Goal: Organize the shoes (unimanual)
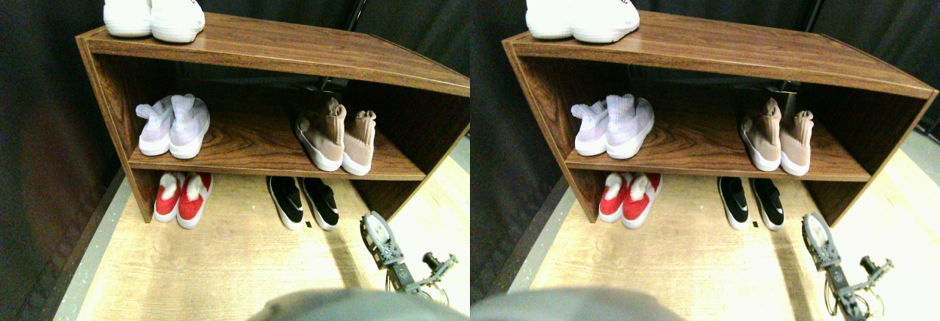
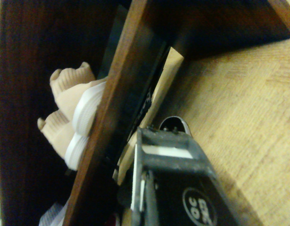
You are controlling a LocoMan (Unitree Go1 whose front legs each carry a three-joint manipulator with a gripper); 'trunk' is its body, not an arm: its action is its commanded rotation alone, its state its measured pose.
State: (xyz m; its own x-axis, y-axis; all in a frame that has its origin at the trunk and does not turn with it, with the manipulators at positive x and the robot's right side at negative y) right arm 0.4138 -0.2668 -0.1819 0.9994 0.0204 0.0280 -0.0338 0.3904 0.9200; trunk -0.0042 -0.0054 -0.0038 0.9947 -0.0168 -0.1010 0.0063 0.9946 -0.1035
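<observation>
Low down, right gripper (image 1: 376,234) over the floor (image 1: 220,262) near black slip-ons (image 1: 304,202), tan sock sneakers (image 1: 336,139) on the shelf (image 1: 257,141), jaw state indiscernible.

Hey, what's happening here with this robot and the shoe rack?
A legged robot is tidying shoes on a wooden rack. Its right gripper holds nothing and sits low over the floor, just right of the black slip-ons. The tan sock sneakers stand paired on the middle shelf with a pale pair; red shoes are on the floor level, white ones on top.
</observation>
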